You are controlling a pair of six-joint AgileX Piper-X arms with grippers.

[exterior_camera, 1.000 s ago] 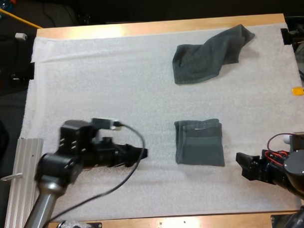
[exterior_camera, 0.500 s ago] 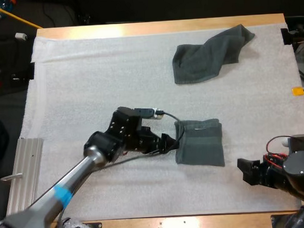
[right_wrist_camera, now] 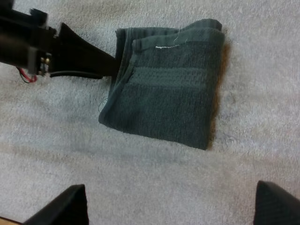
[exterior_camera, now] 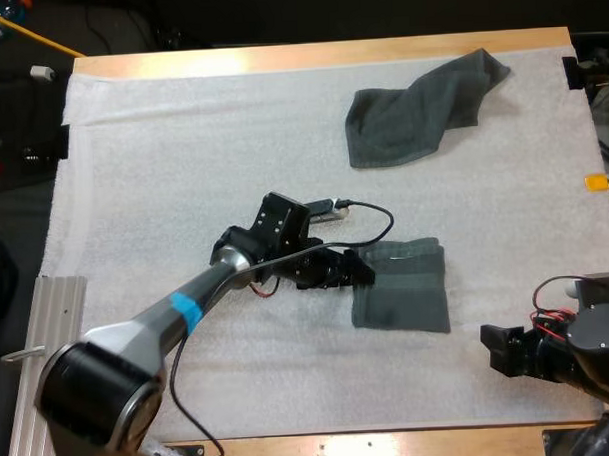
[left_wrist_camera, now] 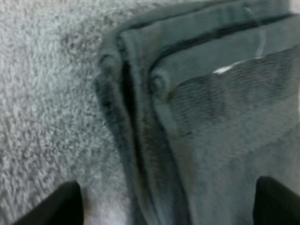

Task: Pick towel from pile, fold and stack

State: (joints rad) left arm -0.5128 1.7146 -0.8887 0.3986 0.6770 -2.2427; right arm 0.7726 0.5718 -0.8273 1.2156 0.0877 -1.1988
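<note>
Left tool point(exterior_camera: 364, 271) has moved in across the white terry cloth mat point(exterior_camera: 182, 172). A second ago it was well left of the folded dark grey-green towel point(exterior_camera: 407, 294), and it is now right at that towel's left edge, near the far corner. The right arm has barely shifted.

Left tool is spread. In the left wrist view its black fingers point(left_wrist_camera: 68, 204) stand wide apart, one over the mat just left of the folded towel's edge and the other over the towel's top. They pinch nothing.

The folded towel lies flat on the mat, with stacked fold layers showing along its left edge and a white thread near its far edge.

The crumpled dark grey-green towel point(exterior_camera: 415, 109) lies well beyond the folded towel, towards the far side of the wooden worktop point(exterior_camera: 279, 57).

Right tool point(exterior_camera: 492, 350) is right of the folded towel on the near side and clear of it. It is spread, with nothing between the fingers.
</note>
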